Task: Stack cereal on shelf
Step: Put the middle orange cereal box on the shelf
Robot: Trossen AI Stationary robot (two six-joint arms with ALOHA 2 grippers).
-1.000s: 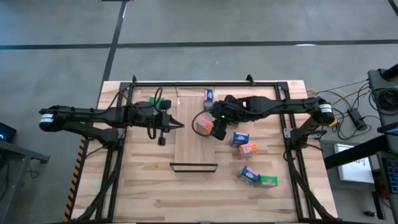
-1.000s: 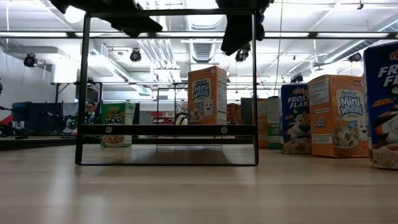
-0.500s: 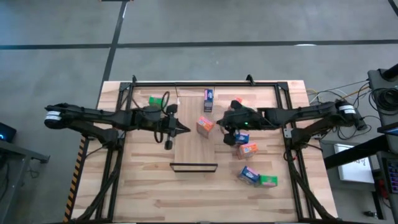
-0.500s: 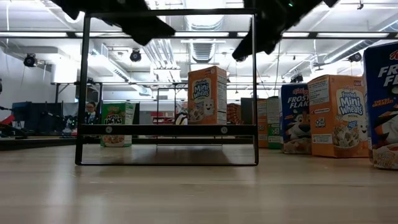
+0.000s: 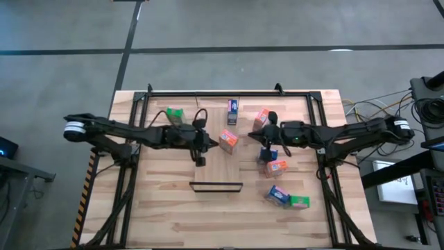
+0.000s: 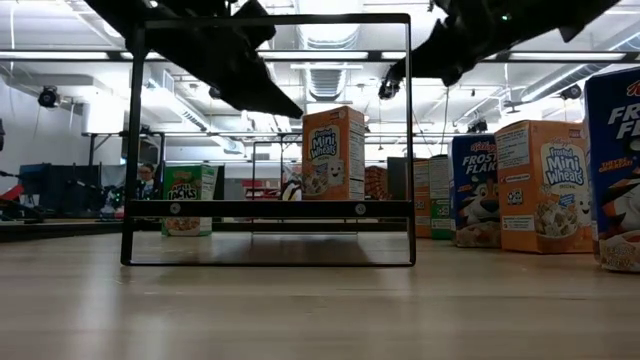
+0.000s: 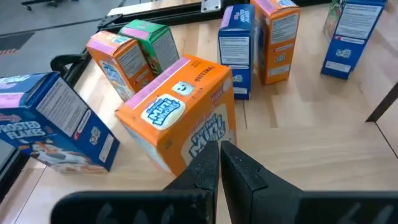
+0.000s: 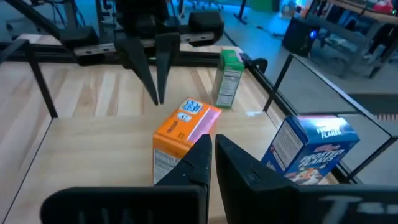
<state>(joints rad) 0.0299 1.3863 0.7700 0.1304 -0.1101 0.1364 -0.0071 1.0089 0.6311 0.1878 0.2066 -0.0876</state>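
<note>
One orange box (tilted) between hands.

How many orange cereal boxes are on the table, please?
3: the orange box on the shelf (shelf), the orange box behind the right arm, the orange box right of the shelf. An arm could hide more.

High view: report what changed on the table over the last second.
The right claw drew back to the right, away from the orange cardboard cereal box on the long light wooden shelf panel, and shut empty. The left claw, shut throughout, slid right toward that box. The orange box and the other boxes stayed where they were.
</note>
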